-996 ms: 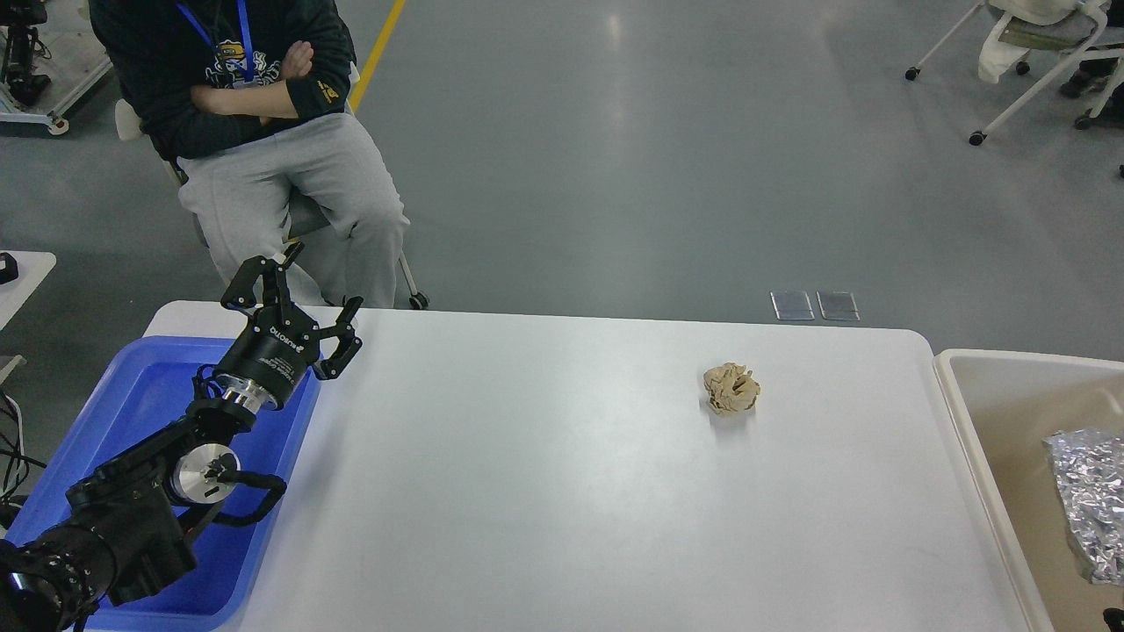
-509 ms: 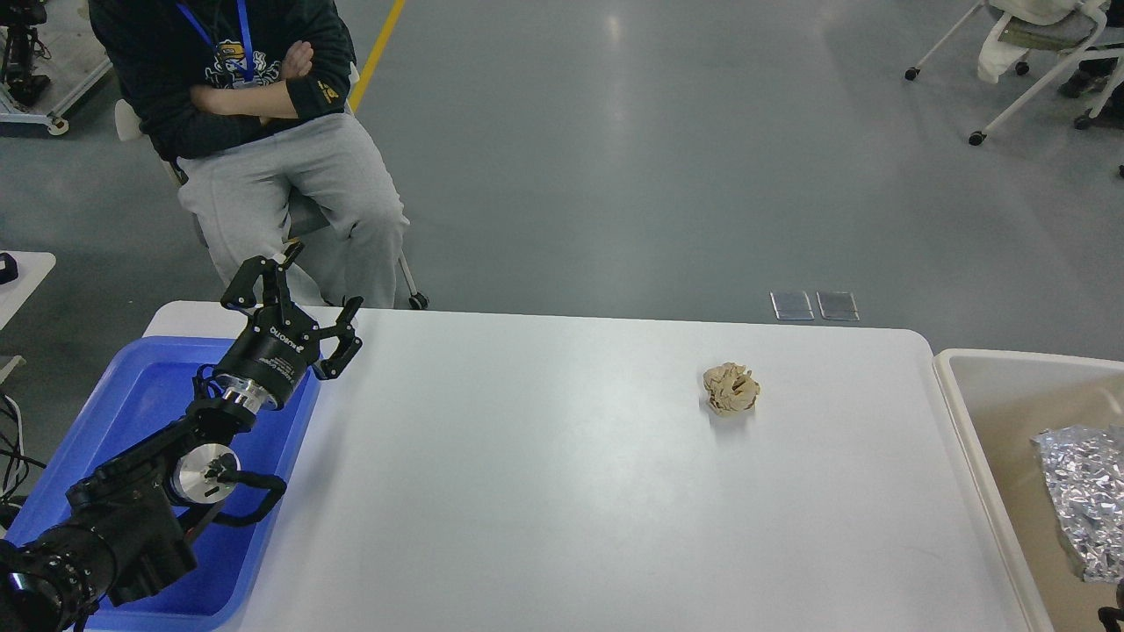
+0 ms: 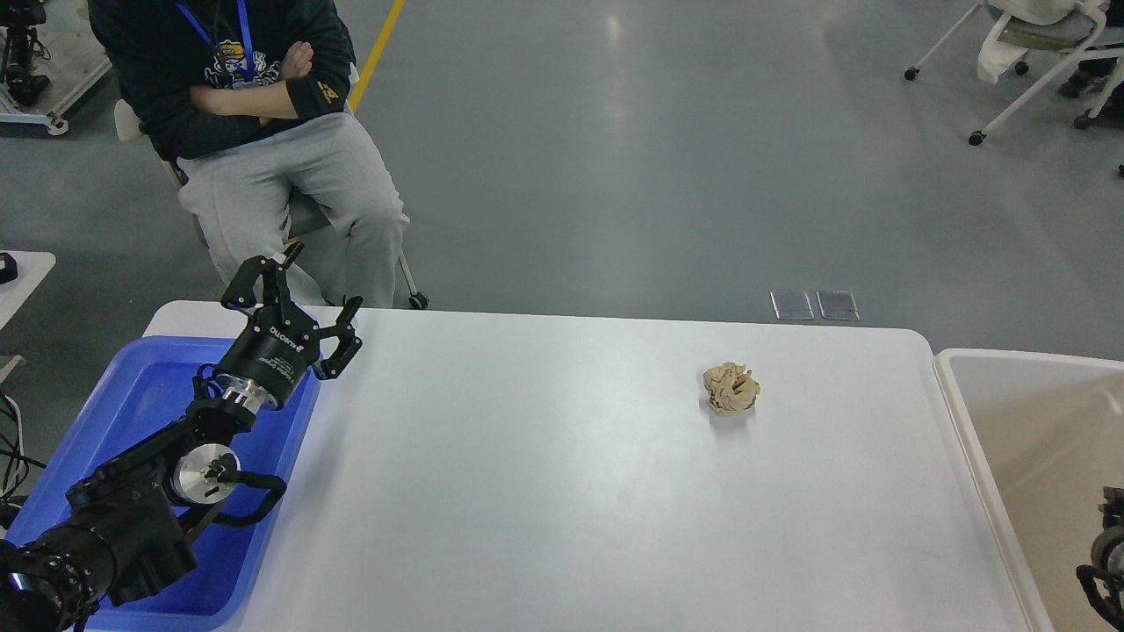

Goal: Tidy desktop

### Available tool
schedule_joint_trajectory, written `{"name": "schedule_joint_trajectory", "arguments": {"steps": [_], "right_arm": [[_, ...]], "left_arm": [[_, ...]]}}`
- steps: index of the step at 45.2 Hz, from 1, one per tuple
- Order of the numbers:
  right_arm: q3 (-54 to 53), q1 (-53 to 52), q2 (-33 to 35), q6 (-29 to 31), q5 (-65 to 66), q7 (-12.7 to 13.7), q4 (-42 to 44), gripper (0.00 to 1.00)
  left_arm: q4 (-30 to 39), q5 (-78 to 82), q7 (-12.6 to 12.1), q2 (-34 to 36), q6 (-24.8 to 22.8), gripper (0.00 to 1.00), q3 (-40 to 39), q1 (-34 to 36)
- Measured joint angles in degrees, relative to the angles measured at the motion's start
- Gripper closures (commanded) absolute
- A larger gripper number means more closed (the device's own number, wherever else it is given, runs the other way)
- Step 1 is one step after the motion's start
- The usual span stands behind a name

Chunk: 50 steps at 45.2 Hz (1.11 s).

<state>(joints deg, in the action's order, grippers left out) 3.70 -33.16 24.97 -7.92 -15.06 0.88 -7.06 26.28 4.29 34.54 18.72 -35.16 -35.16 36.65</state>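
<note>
The left hand (image 3: pixel 299 303) hangs with fingers spread wide and holding nothing, above the blue tray (image 3: pixel 132 395). Well off to its right, a crumpled paper ball (image 3: pixel 731 388) sits on the white worktop (image 3: pixel 544 474), likely the next pickup. Only a dark sliver of the right arm shows above the beige bin (image 3: pixel 1027 421), so I cannot tell that hand's state.

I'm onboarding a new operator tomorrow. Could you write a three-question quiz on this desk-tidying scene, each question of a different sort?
1. True or false: the crumpled tan paper ball lies inside the blue tray.
2. Multiple choice: the left gripper is A) clamped on the paper ball, B) open and empty above the tray's far right corner, C) resting inside the beige bin.
3. Fill in: the only loose item on the desktop is a ____.

Key
1. False: it sits on the desktop, right of centre, nearer the beige bin.
2. B
3. Crumpled tan paper ball.
</note>
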Motion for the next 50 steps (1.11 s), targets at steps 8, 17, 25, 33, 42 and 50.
{"name": "schedule_joint_trajectory", "arguments": {"steps": [8,17,25,33,42,50], "right_arm": [[-2.35,-3.56,0.21,4.12,0.0,0.0,-0.6,0.0],[-10.97,-7.96,0.35,11.74,-0.08,0.26,-1.25,0.0],[-18.35,-12.4,3.03,16.48,-0.03,0.36,-9.93,0.0],[-24.93,-14.79,6.19,18.3,-0.06,0.32,-23.81,0.0],[-30.34,-17.54,5.36,19.59,0.05,0.15,-32.9,0.0],[-35.14,-18.56,1.45,20.08,0.11,0.06,-35.98,0.0]], "left_arm": [[0.0,0.01,0.0,0.0,0.0,0.0,0.0,0.0],[0.0,0.02,0.0,0.0,0.0,0.0,0.0,0.0],[0.0,0.02,0.0,-0.01,0.0,0.0,0.04,0.0],[0.0,0.02,0.0,0.0,0.0,0.0,0.06,0.0],[0.0,0.02,0.07,0.0,0.0,0.0,0.08,0.0],[-0.01,0.02,0.08,0.01,0.0,0.0,0.08,0.0]]}}
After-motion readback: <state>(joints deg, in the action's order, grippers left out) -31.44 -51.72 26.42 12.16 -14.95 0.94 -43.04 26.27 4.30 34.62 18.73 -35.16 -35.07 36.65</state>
